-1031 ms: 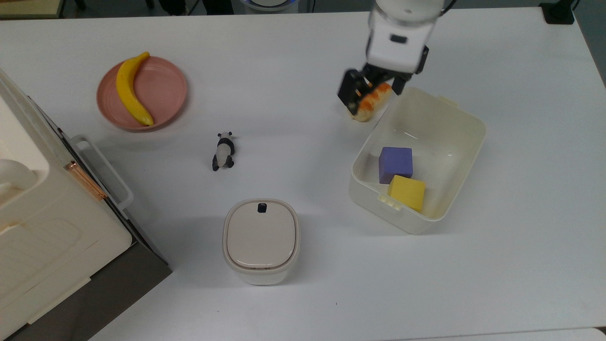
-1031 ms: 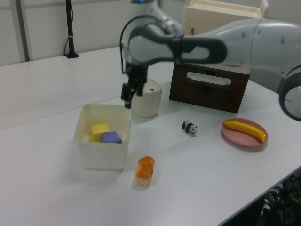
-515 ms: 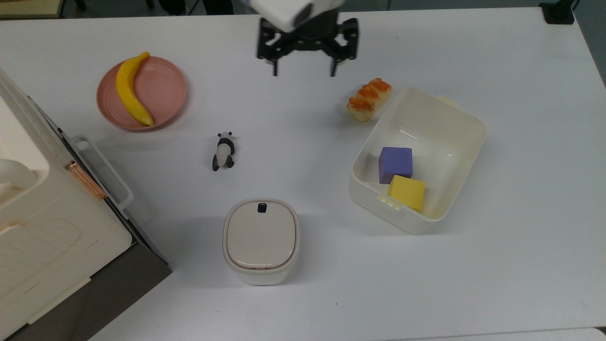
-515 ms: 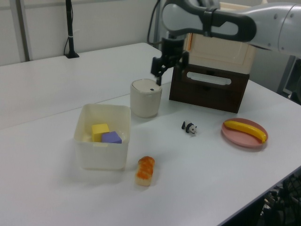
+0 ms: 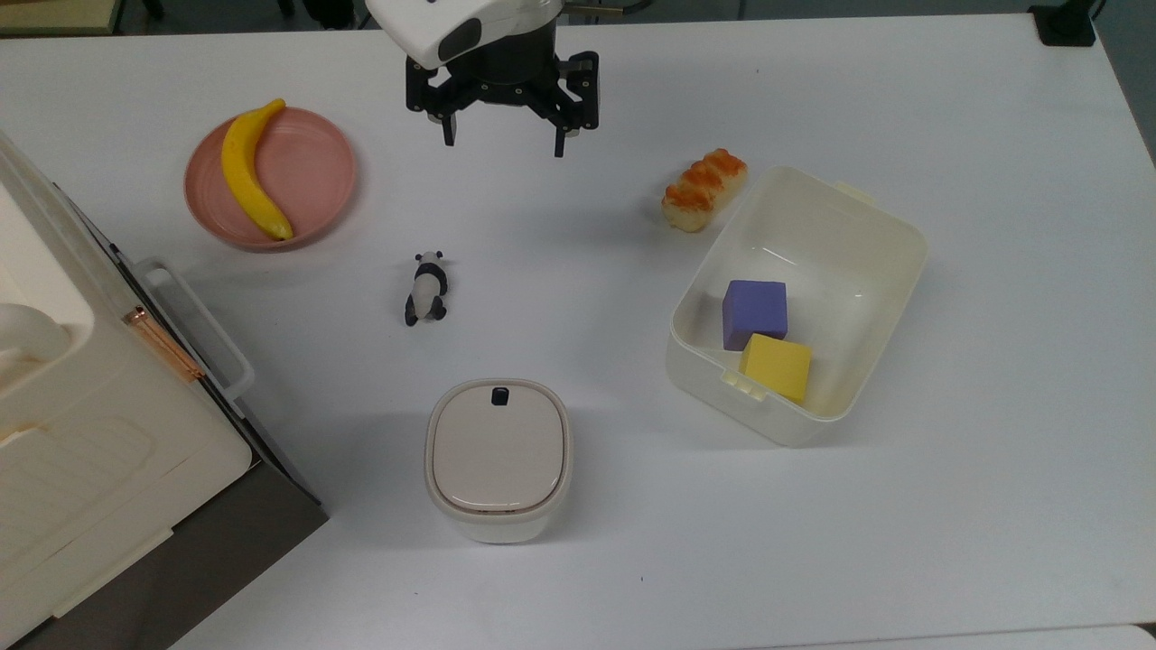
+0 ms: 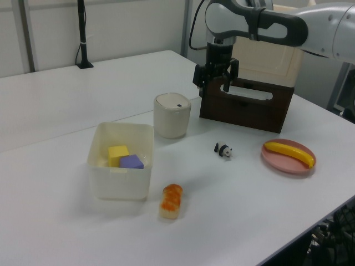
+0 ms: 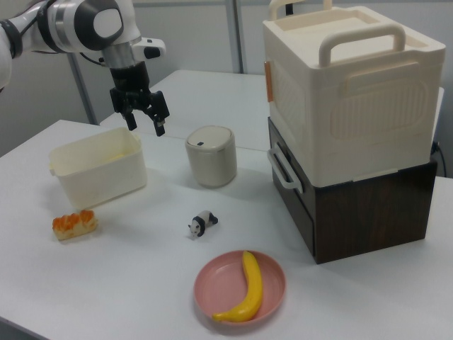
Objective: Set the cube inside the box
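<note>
The yellow cube [image 5: 778,366] [image 6: 117,154] lies inside the milky-white box [image 5: 867,226] [image 6: 121,183] [image 7: 95,165], right beside a purple cube [image 5: 754,312] [image 6: 132,162]. High above the table hangs my gripper [image 5: 503,138] [image 6: 213,86] [image 7: 145,122], open and holding nothing, well to the top view's left of the box, near the far edge of the table. In the right view the box's wall hides both cubes.
A piece of orange-topped sushi [image 5: 703,190] lies just outside the box. A panda figure [image 5: 426,287], a white lidded canister [image 5: 498,459], a pink plate [image 5: 312,171] with a banana [image 5: 249,171], and a stacked cream and brown case [image 7: 350,127] share the table.
The gripper has swung away from the box toward the top view's left and risen high. It stays open and empty. The cubes and the sushi have not moved.
</note>
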Robot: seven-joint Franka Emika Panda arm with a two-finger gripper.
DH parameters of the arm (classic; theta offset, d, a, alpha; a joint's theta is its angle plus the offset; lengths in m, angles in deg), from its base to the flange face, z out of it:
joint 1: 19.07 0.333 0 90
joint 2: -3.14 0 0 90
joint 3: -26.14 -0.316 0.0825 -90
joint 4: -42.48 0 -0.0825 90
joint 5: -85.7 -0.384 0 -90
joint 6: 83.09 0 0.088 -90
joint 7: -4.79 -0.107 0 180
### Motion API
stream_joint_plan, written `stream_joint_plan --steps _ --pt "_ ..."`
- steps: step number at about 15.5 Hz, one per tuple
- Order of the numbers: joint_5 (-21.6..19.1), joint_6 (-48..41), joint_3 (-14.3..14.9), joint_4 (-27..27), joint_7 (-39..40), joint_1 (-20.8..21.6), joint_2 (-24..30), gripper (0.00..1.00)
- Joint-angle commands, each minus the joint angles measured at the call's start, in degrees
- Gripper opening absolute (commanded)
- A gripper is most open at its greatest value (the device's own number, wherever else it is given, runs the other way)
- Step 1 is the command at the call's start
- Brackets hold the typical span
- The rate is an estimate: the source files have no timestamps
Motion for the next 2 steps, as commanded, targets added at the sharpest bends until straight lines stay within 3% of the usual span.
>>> stream_joint_plan --steps 1,2 --pt "-0.8 -0.3 -0.1 -0.7 -1.8 -0.6 1.3 1.0" --pt "-0.8 -0.3 -0.1 -0.7 -1.9 -0.6 1.3 1.0"
